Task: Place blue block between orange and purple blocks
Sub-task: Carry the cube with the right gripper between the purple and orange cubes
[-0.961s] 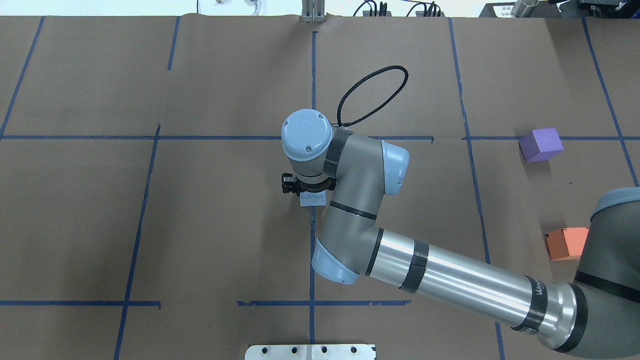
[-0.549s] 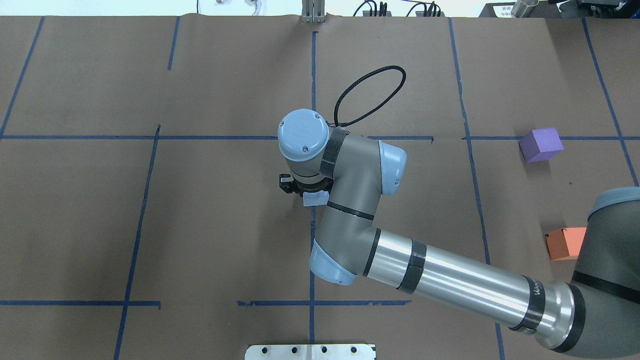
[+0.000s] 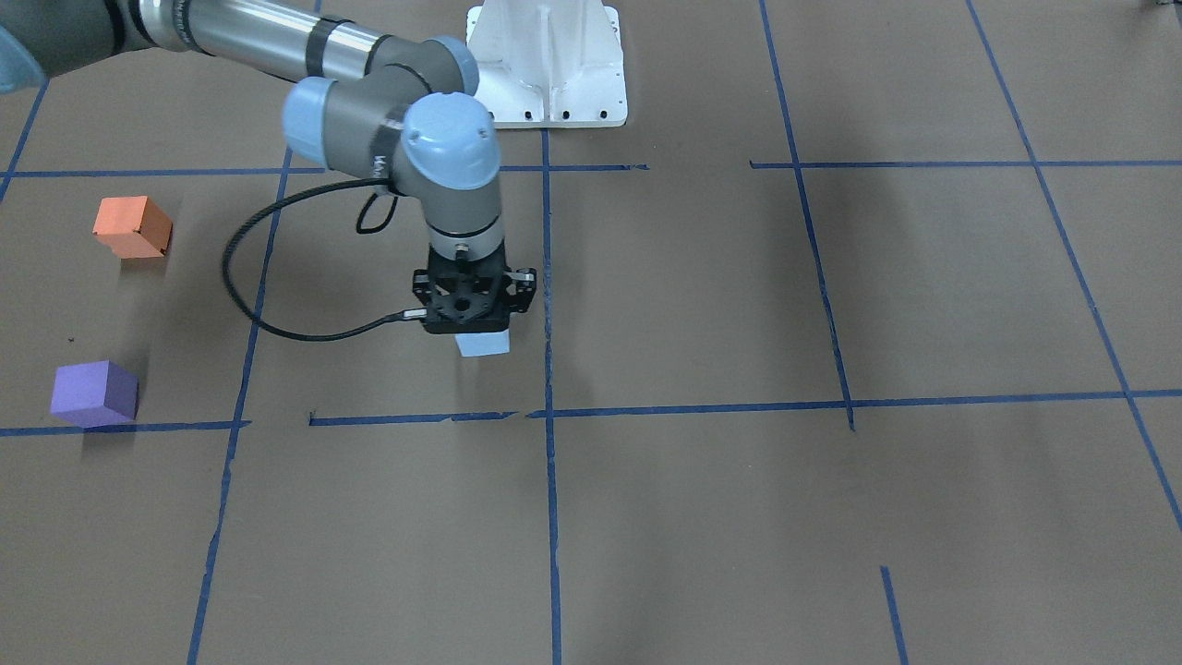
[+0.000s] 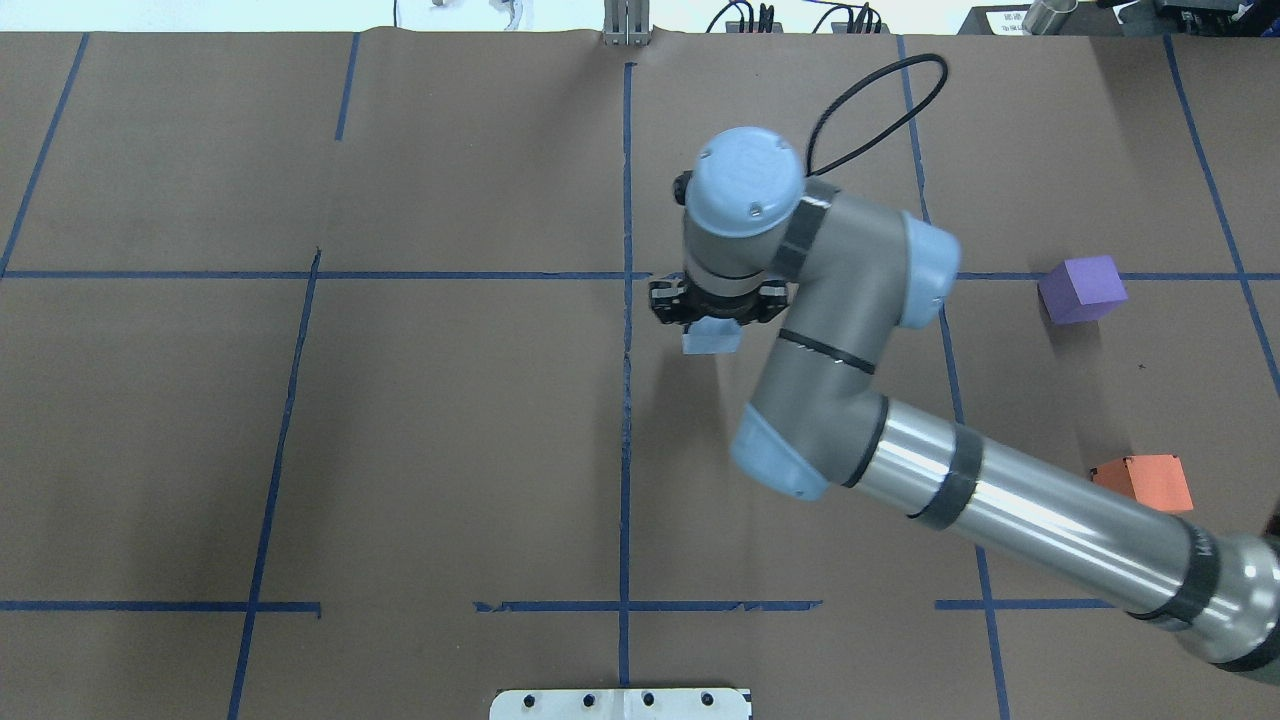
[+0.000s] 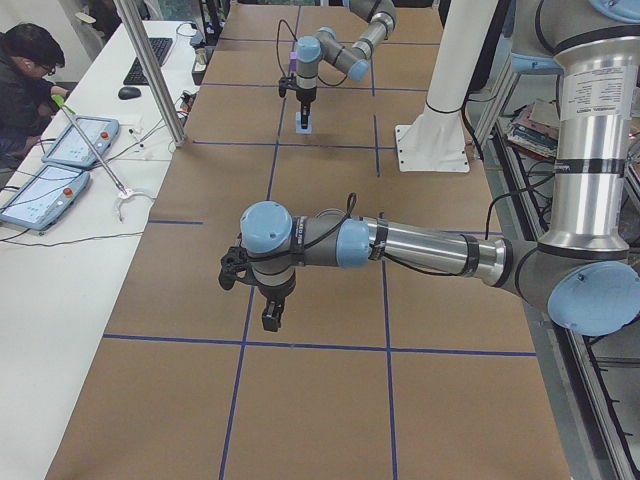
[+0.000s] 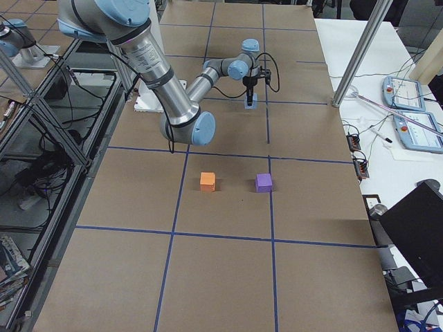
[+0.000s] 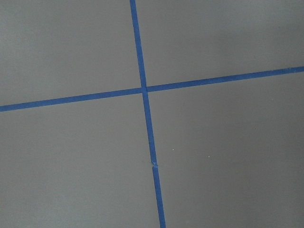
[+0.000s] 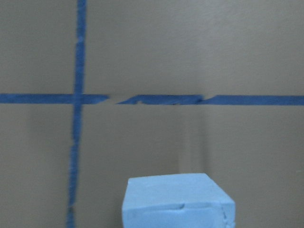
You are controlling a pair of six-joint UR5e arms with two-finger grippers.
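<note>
My right gripper [image 4: 712,322] is shut on the light blue block [image 4: 712,340] and holds it just right of the table's centre tape line. The block also shows under the gripper in the front view [image 3: 483,344] and at the bottom of the right wrist view [image 8: 178,202]. The purple block [image 4: 1082,289] sits at the far right. The orange block [image 4: 1145,480] lies nearer the robot, partly behind my right forearm, with a bare gap between the two. My left gripper [image 5: 270,315] shows only in the exterior left view, empty, and I cannot tell whether it is open or closed.
Brown paper with a grid of blue tape lines [image 4: 626,300] covers the table. The white arm base plate [image 3: 548,65] stands at the robot's edge. A black cable [image 4: 880,100] loops from the right wrist. An operator sits at a side table [image 5: 30,70].
My right arm has swung to the right and a little farther from the robot, carrying the blue block from the centre line to just right of it.
</note>
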